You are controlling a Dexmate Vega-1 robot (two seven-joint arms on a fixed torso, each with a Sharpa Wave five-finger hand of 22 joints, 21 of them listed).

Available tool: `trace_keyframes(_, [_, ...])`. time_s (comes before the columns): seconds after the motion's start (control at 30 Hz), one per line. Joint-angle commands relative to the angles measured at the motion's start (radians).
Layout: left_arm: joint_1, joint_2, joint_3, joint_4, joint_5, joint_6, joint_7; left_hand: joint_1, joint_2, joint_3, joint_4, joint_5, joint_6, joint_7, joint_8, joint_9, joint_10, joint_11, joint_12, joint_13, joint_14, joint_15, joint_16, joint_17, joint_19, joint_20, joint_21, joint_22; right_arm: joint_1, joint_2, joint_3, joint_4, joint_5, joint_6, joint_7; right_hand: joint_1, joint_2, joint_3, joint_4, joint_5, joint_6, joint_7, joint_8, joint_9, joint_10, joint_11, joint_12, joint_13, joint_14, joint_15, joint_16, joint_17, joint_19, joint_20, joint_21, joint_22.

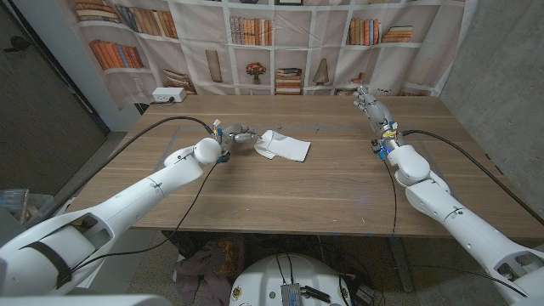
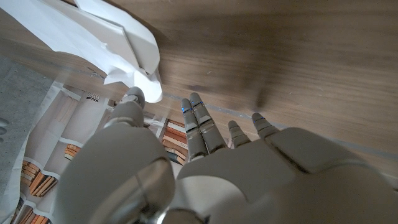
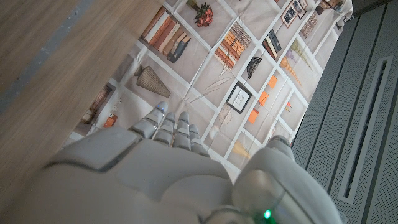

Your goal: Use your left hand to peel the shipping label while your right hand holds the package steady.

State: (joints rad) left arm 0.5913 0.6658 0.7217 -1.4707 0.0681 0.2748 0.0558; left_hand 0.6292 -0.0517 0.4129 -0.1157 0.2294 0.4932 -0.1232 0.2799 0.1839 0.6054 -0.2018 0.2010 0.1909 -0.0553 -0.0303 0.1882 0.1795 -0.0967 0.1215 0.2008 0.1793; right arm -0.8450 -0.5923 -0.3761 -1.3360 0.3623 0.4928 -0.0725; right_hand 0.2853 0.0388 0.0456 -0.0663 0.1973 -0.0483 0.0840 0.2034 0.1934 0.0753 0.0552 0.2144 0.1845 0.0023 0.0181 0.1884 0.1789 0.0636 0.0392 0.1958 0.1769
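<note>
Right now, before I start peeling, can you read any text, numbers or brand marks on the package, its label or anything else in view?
None readable.
White package: its visible surface is plain white in the head and left wrist views; no print can be made out.
Bookshelf backdrop: printed book spines and a framed picture, too small and blurred to read.

Wooden table (image 1: pixel 323 183), pale brown grain running across, seen from above. White package (image 1: pixel 284 146) lying flat left of centre toward the far half, one corner folded up. White power strip (image 1: pixel 167 96) resting at the far left corner near the backdrop.
</note>
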Motion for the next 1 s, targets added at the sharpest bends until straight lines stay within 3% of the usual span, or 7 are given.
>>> trace_keyframes(0.03, [-0.014, -0.008, 0.014, 0.012, 0.013, -0.006, -0.014, 0.006, 0.009, 0.008, -0.001, 0.006, 0.015, 0.0, -0.003, 0.002, 0.012, 0.0, 0.002, 0.003, 0.007, -0.003, 0.008, 0.003, 0.005, 0.002, 0.003, 0.003, -0.006, -0.002, 0.004, 0.0, 0.003, 0.005, -0.002, 0.005, 0.01, -0.003, -0.003, 0.001, -0.001, -0.003, -0.003, 0.001, -0.007, 0.0, -0.002, 0.001, -0.001, 0.002, -0.001, 0.005, 0.005, 0.0, 0.003, 0.003])
trace_keyframes(0.23, [-0.016, -0.013, 0.012, 0.014, 0.001, 0.011, -0.022, 0.019, 0.027, 0.019, -0.003, 0.008, 0.023, -0.002, -0.005, 0.002, 0.021, 0.001, 0.003, 0.003, 0.01, -0.005, 0.009, 0.003, 0.002, 0.003, 0.001, 0.003, -0.01, -0.004, 0.005, -0.001, 0.002, 0.004, -0.004, 0.006, 0.009, -0.004, -0.004, 0.001, -0.003, -0.004, -0.004, 0.001, -0.009, -0.001, -0.003, 0.001, -0.002, 0.001, -0.001, 0.004, 0.008, -0.003, 0.004, 0.003])
trace_keyframes(1.0, [-0.062, -0.041, 0.046, 0.063, 0.016, -0.017, -0.059, 0.014, 0.023, 0.015, -0.001, 0.006, 0.027, 0.005, -0.013, 0.002, 0.021, 0.001, 0.0, 0.003, 0.02, 0.0, 0.01, 0.004, 0.001, 0.01, 0.002, 0.003, -0.011, -0.004, 0.011, 0.005, -0.004, 0.012, -0.014, 0.006, 0.009, -0.005, -0.005, 0.001, -0.015, 0.001, -0.009, 0.001, -0.01, -0.002, -0.003, 0.001, -0.003, 0.0, -0.002, 0.004, 0.009, -0.004, 0.004, 0.003])
